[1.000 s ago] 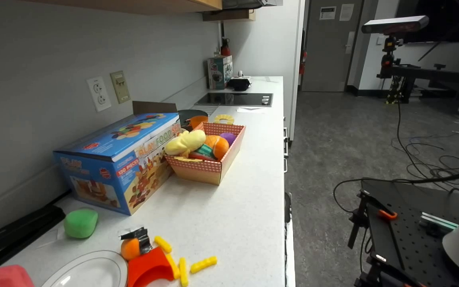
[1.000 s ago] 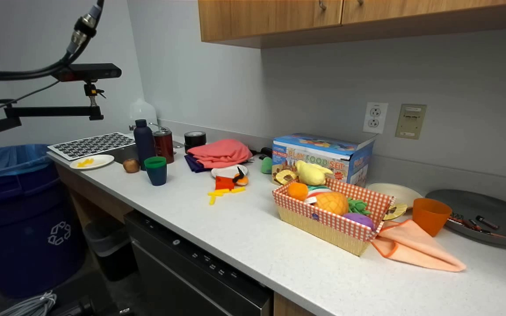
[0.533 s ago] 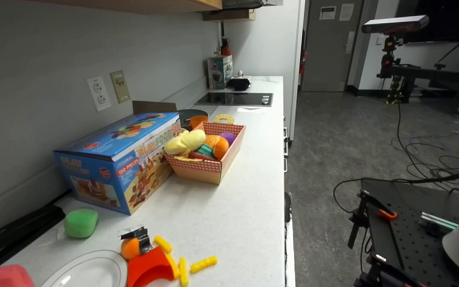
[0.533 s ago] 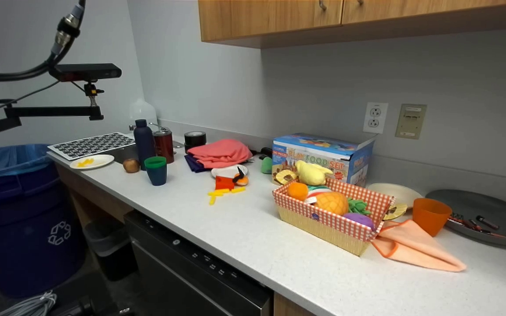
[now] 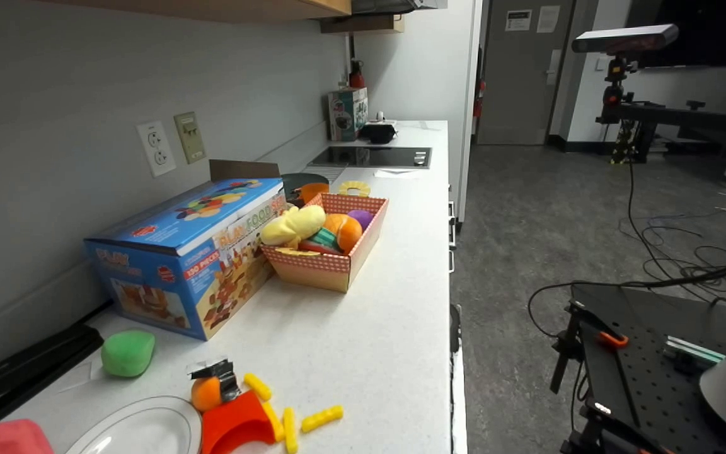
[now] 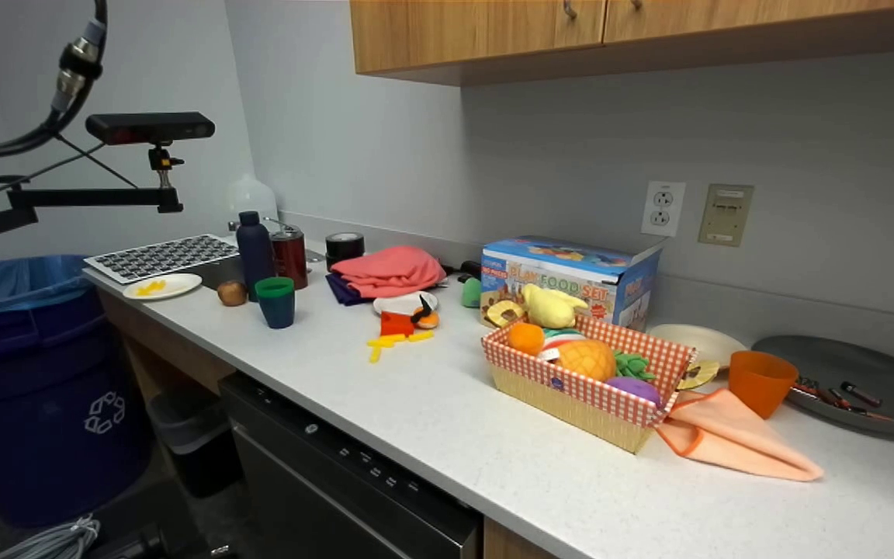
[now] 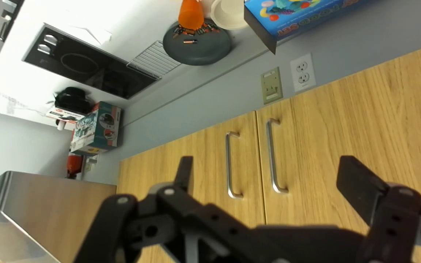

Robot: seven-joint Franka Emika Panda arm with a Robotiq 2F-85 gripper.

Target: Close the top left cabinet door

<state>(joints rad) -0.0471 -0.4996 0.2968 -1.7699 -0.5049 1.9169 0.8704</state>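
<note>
The left cabinet door [image 7: 342, 124], on the right of the upside-down wrist view, looks flush with its neighbour door [image 7: 207, 160], so I judge it closed or nearly so. It is probably a stiff, fairly light panel that swings easily, best pushed flat near its free edge. The gripper [image 7: 269, 170] stands spread wide in front of both, holding nothing. The metal handle [image 7: 272, 157], hard and likely slippery, is the place to grasp. The thin seam [image 7: 261, 164] is where the gripper could catch; nothing visible blocks the way in.
</note>
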